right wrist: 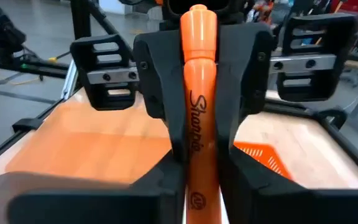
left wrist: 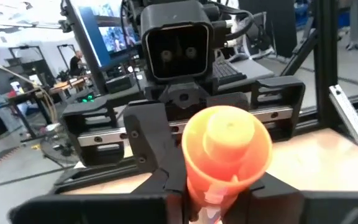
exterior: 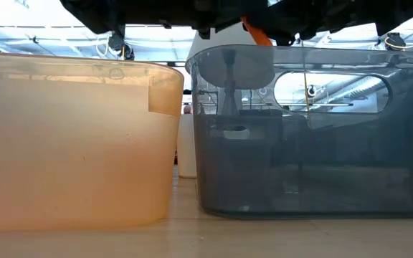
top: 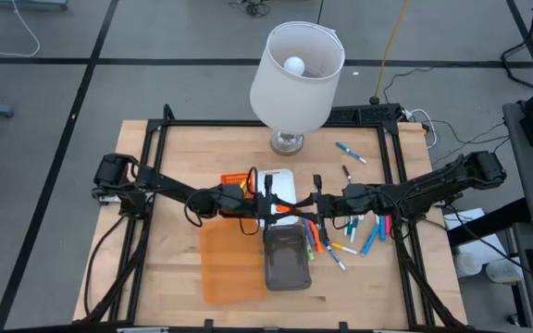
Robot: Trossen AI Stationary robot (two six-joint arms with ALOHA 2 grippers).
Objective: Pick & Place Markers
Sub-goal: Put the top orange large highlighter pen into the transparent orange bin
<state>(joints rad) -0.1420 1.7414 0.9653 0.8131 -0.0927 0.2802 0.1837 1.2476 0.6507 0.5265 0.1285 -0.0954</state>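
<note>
One orange marker [top: 291, 210] is held level between my two grippers, above the far end of the grey tray [top: 287, 261]. My left gripper [top: 268, 205] comes from the table's left and my right gripper [top: 316, 203] from the right; they face each other tip to tip, both shut on this marker. The marker's tip [exterior: 254, 31] shows above the grey tray's rim in the low view. Several other markers [top: 359, 231] lie loose on the table right of the grey tray, and a blue one [top: 350, 153] lies farther back. My left gripper [left wrist: 219, 202] pinches one end of the orange marker [left wrist: 227, 155] between its two fingers, level from the table's left and along its length; the marker is clear of the table. My right gripper [right wrist: 201, 193] pinches the marker's printed barrel [right wrist: 199, 134] between its two fingers, level from the table's right and along its length. The far end [right wrist: 197, 25] reaches into the opposite gripper.
An orange tray [top: 229, 264] stands left of the grey tray, and a white tray [top: 276, 180] lies behind them under the arms. A lamp with a white shade [top: 296, 79] stands at the table's far middle. A black frame [top: 391, 148] borders the table.
</note>
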